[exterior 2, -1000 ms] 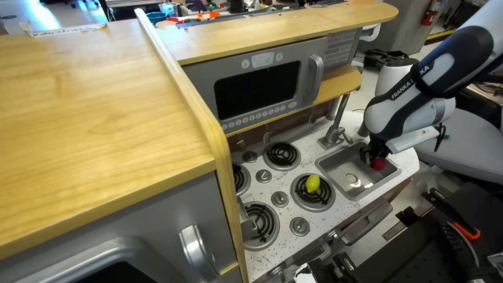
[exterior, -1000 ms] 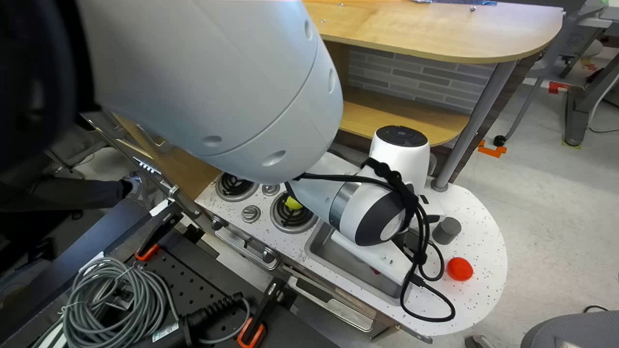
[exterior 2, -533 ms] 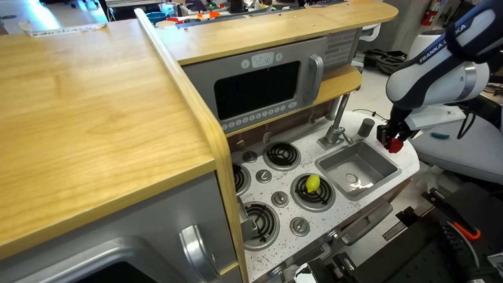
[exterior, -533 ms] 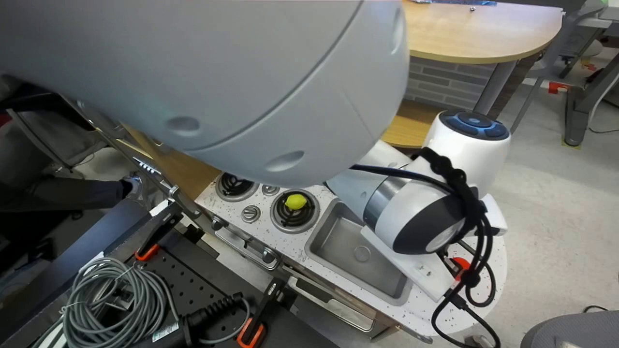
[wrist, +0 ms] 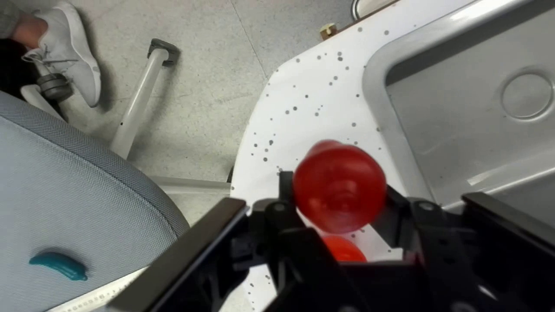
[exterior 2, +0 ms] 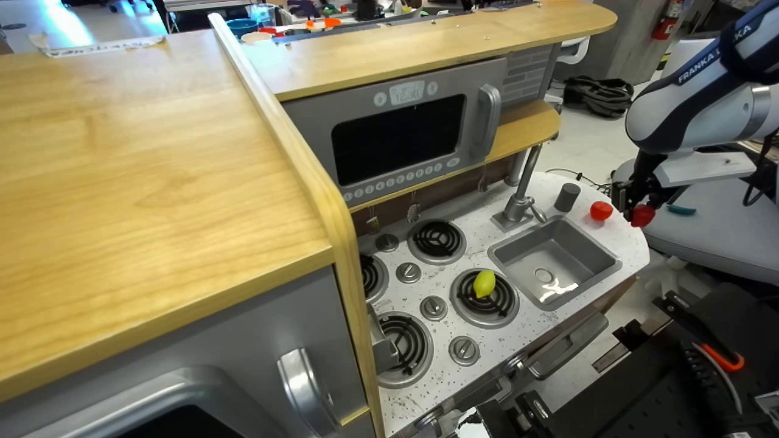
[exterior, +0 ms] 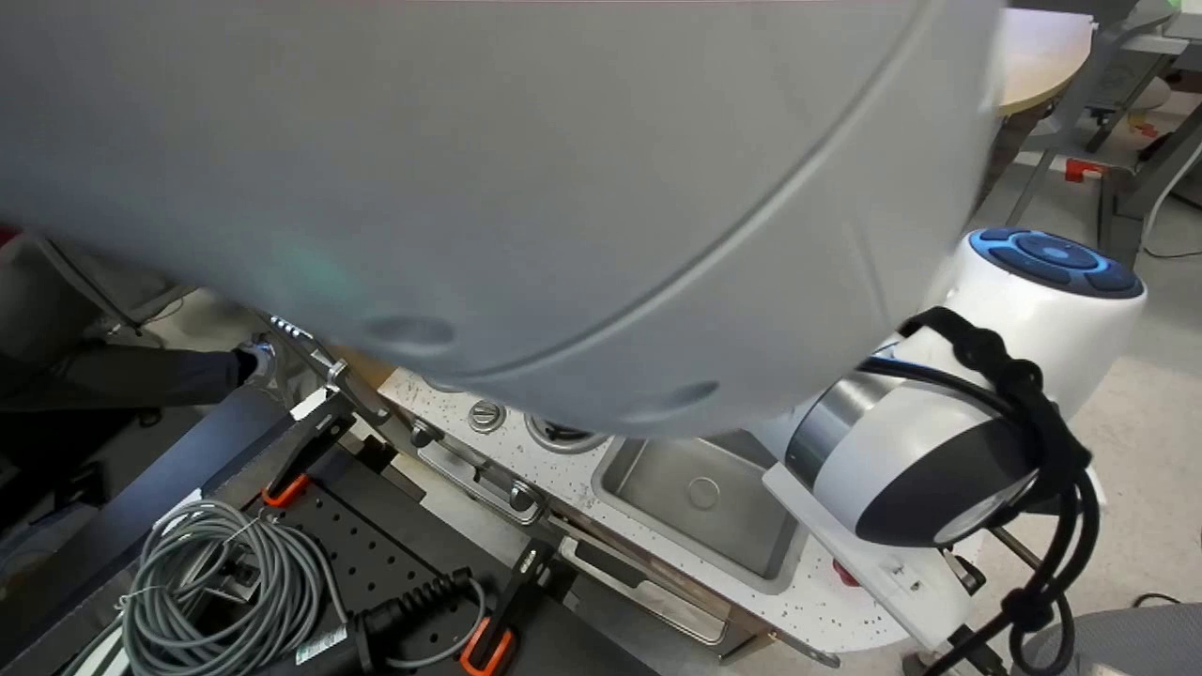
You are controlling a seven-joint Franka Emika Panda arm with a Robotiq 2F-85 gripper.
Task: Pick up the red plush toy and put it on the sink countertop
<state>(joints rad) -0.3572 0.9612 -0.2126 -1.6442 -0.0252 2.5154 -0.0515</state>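
Observation:
The red plush toy is a dark red, shiny-looking round lump between the fingers of my gripper in the wrist view. Both fingers press on its sides. In an exterior view the toy hangs below my gripper. In an exterior view a bit of the toy shows beside the arm, which hides the gripper. The white speckled sink countertop lies beneath the toy in the wrist view, at its rounded end beside the basin. The toy looks raised above the countertop, not touching it.
An orange-red round object sits on the countertop, partly behind the gripper in the wrist view. A grey cup and faucet stand near the basin. A yellow lemon lies on a burner. A grey chair adjoins the end.
My gripper has lifted the toy up out of the basin and carried it across to the rounded end of the countertop, past the orange-red object. The grip has stayed shut.

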